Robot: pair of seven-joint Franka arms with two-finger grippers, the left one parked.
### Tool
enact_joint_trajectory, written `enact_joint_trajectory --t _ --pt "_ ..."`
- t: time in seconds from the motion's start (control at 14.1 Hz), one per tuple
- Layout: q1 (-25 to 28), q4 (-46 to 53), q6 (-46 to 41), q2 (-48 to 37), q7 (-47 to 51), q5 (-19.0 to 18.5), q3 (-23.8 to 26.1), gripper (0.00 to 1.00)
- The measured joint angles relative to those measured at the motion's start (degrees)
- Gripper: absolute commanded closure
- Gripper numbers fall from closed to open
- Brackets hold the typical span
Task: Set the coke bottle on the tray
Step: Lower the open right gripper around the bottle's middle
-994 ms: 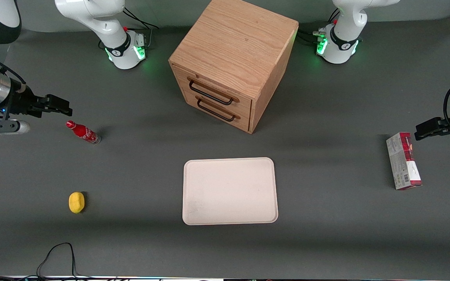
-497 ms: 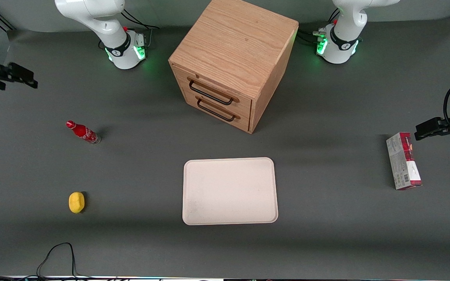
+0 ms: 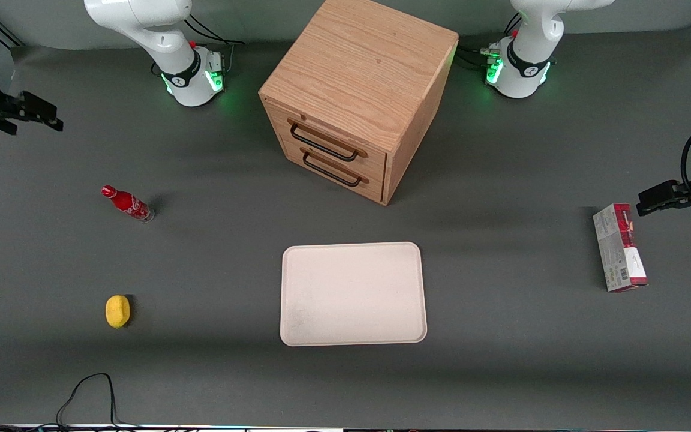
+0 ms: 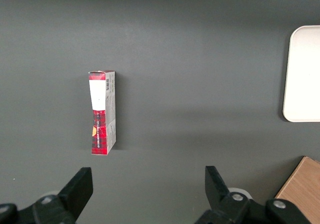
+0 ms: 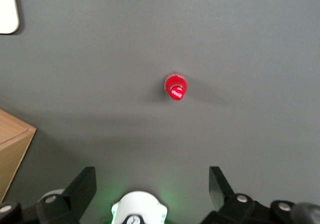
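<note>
The coke bottle (image 3: 126, 203), small, slim and red with a red cap, stands upright on the grey table toward the working arm's end. The right wrist view sees it from above as a red disc (image 5: 175, 87). The cream-white tray (image 3: 353, 293) lies flat in front of the drawer cabinet, nearer the camera, with nothing on it; a corner of it shows in the right wrist view (image 5: 7, 11). My gripper (image 3: 42, 114) is high above the table's working-arm end, farther from the camera than the bottle. Its fingers (image 5: 85, 186) are spread wide and hold nothing.
A wooden two-drawer cabinet (image 3: 354, 96) stands at the table's middle, farther from the camera than the tray. A yellow lemon-like object (image 3: 117, 311) lies nearer the camera than the bottle. A red-and-white carton (image 3: 619, 247) lies toward the parked arm's end.
My gripper went away from beside the bottle and moved farther from the camera; in the last half second it shifted slightly back toward the table's middle. The bottle has not moved.
</note>
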Motion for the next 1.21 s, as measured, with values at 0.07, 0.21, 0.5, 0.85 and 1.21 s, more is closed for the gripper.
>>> enact_joint_trajectory --t 0.07,0.21,0.5,0.85,1.21 --pt "0.02 -3.44 4.17 -0.15 -0.05 0.00 -0.45 0.00" --pt "0.05 -10.17 12.02 -0.23 -1.34 -0.03 -2.03 0.00" --pt "0.05 -19.10 23.09 -0.10 -3.30 -0.05 -4.12 0.00" --pt "0.26 -25.26 32.97 2.33 -4.11 -0.21 -4.16 0.00" --pt "0.20 -26.98 38.80 5.30 -8.46 -0.32 -8.12 0.00"
